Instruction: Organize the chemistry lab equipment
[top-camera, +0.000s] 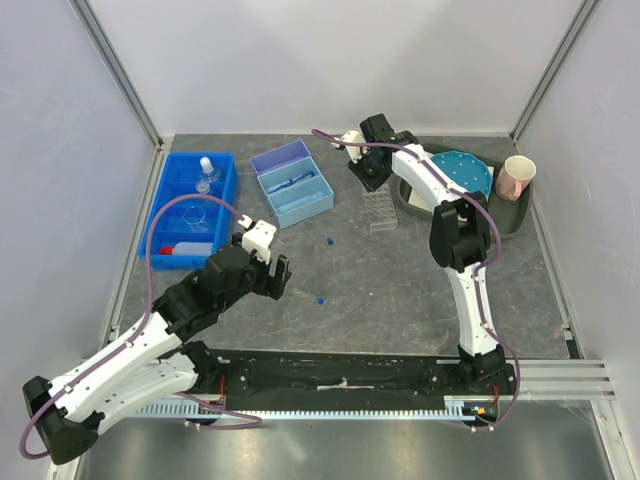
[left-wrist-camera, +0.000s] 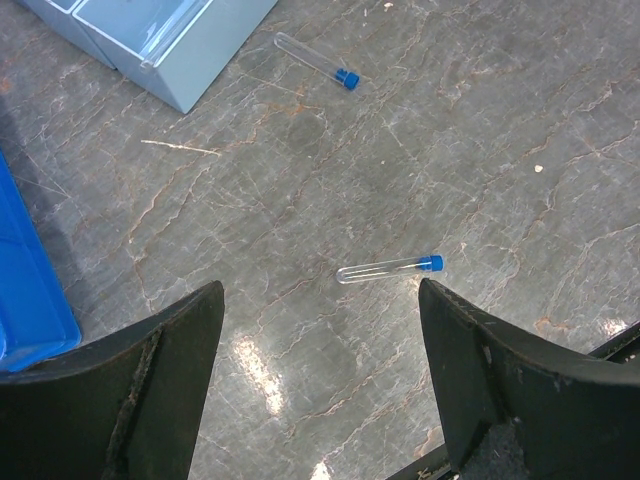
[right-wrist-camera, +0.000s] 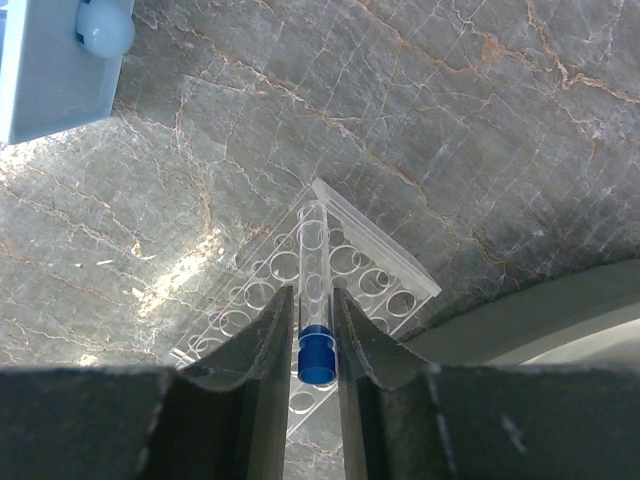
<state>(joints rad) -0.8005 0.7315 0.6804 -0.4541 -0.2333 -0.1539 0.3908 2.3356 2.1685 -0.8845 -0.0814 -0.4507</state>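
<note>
Grey, stone-veined tabletop (top-camera: 400, 290) underneath, glossy enough to throw back lamp glare just below the left gripper (left-wrist-camera: 320, 288). Pale panel walls (top-camera: 60, 150) on three sides, joined by aluminium posts (top-camera: 120, 70). Left gripper spread wide, holding nothing, hanging above the surface. Between its fingertips and slightly ahead, a loose tube (left-wrist-camera: 388, 268) flat on the table, blue cap toward the right finger. Farther ahead, a second loose tube (left-wrist-camera: 315, 60), also flat, near the light-blue box (left-wrist-camera: 170, 40). Off the left finger, the corner of a blue bin (left-wrist-camera: 30, 300). Right gripper (right-wrist-camera: 313, 300) nearly closed, pinched onto a blue-capped tube (right-wrist-camera: 313, 250) at its cap end, both fingers against it. Tube pointing away from the gripper, over a clear rack (right-wrist-camera: 370, 280) of round holes resting on the table; whether seated in a hole, impossible to tell. Beside the right gripper, toward the right wall, a dark tray (top-camera: 510, 222) with a blue dotted disc (top-camera: 462, 172) and a pink mug (top-camera: 517, 178).
</note>
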